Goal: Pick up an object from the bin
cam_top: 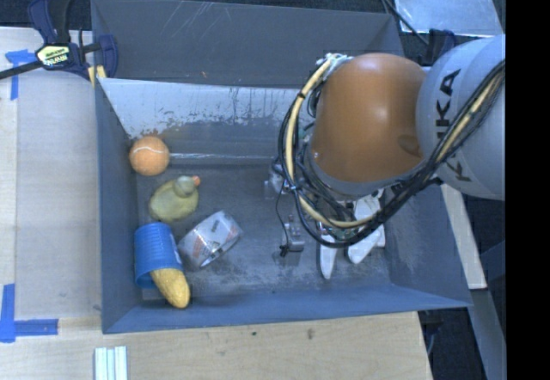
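One round orange ball [149, 156], one yellow rubber duck [175, 199], one crinkled silvery packet [209, 239], one ribbed blue plastic cup [155, 253], one yellow corn cob [173, 288]

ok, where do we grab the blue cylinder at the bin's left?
Probably its mid-body, from straight above, closing across its width: the blue cylinder lies on its side, long flanks showing, while the yellow corn-like piece blocks its near end.
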### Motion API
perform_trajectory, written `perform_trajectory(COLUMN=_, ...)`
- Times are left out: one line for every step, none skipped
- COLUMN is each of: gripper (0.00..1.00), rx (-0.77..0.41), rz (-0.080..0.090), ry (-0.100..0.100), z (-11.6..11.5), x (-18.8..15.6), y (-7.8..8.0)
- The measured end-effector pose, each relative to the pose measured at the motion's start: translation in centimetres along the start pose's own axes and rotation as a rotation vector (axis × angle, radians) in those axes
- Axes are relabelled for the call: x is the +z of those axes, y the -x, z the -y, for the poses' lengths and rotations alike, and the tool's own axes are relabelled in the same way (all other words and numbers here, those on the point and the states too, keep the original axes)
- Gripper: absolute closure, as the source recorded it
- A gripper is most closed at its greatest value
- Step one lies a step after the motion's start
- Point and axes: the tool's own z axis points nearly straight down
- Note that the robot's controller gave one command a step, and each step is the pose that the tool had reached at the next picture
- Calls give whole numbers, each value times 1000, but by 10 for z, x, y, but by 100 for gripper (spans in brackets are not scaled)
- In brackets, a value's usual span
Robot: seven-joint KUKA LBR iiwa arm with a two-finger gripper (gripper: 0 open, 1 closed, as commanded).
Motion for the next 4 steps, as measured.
perform_trajectory(gripper=0, rx=2, rz=8, ry=2, z=0, x=-4, y=2)
perform_trajectory(gripper=0, rx=-147, rz=9, ry=1, z=-24, x=45, y=13)
perform_trajectory(gripper=0, rx=-312, rz=10, ry=0, z=-77, x=60, y=36)
perform_trajectory(gripper=0, rx=-514, rz=13, ry=0, z=-83, x=86, y=56)
